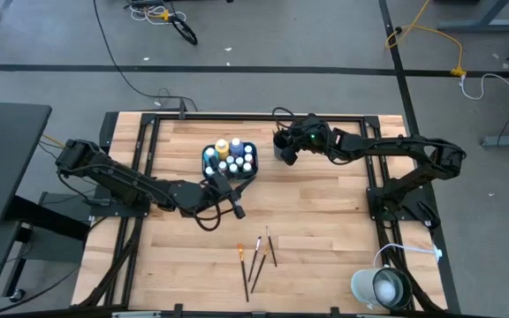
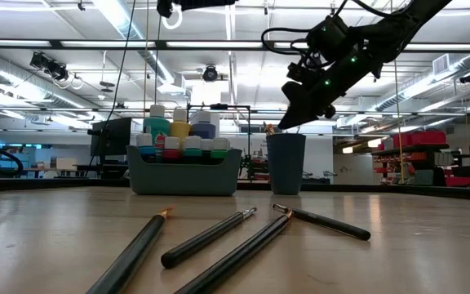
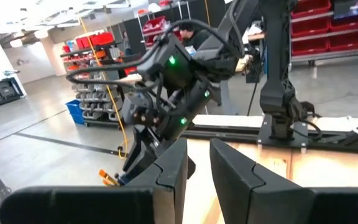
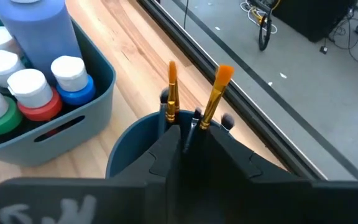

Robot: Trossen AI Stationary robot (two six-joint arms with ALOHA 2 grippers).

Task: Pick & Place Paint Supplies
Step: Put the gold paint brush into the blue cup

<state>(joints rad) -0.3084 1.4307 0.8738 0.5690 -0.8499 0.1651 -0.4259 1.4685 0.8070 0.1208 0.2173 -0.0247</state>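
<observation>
Four loose paintbrushes (image 2: 219, 237) lie nearest the low camera, fanned out on the wooden table (image 1: 325, 221) near its front edge, well apart from everything else. Toward the back edge, near the middle, sits the teal tray (image 1: 230, 161), packed with white-capped paint bottles (image 4: 30, 87) standing upright; a tall blue bottle (image 4: 33, 28) rises among them. Just beside the tray, toward the right edge, stands the dark blue cup (image 2: 285, 162), with orange-tipped brushes (image 4: 213, 93) standing upright inside it.

Right gripper (image 1: 286, 148) hangs directly over the cup, its fingers pointing down at the brushes; in its wrist view the fingers look close together, but whether they are parted or pressed on a brush handle cannot be told.

Left gripper (image 1: 234, 205) hovers just in front of the tray, toward the front edge, its fingers (image 3: 173, 171) standing slightly apart with nothing between them.
</observation>
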